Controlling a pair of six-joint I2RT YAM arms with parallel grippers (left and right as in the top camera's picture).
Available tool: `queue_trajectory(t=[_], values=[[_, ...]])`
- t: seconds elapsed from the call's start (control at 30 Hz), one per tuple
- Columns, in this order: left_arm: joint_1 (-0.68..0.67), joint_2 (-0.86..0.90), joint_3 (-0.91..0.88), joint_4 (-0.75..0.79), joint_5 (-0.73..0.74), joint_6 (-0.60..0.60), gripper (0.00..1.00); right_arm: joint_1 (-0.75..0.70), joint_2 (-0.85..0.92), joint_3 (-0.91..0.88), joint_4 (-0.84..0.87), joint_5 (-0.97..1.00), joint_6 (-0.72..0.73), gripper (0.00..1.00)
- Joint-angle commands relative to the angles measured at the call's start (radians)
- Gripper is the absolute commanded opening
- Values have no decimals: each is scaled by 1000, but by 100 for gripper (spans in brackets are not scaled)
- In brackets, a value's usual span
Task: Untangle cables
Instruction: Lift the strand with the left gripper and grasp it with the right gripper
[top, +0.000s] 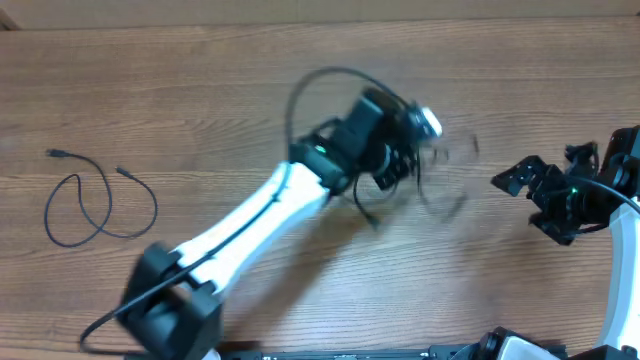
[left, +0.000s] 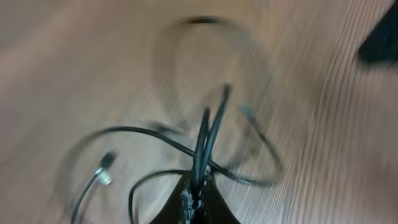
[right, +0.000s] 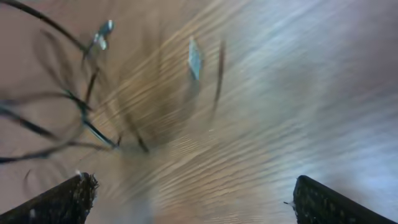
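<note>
Left tool (left: 196, 196) was pinched shut on the cables (left: 208, 134), limp, light strands trailing ahead of it; right tool (right: 193, 190) gaped empty. Plug ends (left: 104, 163) looked the likeliest holds.

One table (top: 200, 60). Two arms, a left arm (top: 250, 215) and a right arm (top: 625, 255). Two grippers, a left gripper (left: 196, 194) and a right gripper (right: 196, 205), with two fingers each. One cable (top: 103, 228) on its own, with two plug ends. One bunch (left: 205, 137) of cables: at least two strands show, but blur hides the full count. Two silver tips (right: 194, 57) show in the right wrist view and one in the left wrist view.
</note>
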Motion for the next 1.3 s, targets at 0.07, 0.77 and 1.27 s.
queue_trajectory(t=[0.07,0.77,1.27], values=[[77,-123,27,-14,183,-119,4,1,-12,27,6,-315,-275,100],[92,-171,36,-8,377,-152,4,15,-12,26,40,-569,-382,100],[93,-208,36,3,419,-152,4,252,-3,26,268,-332,-32,100]])
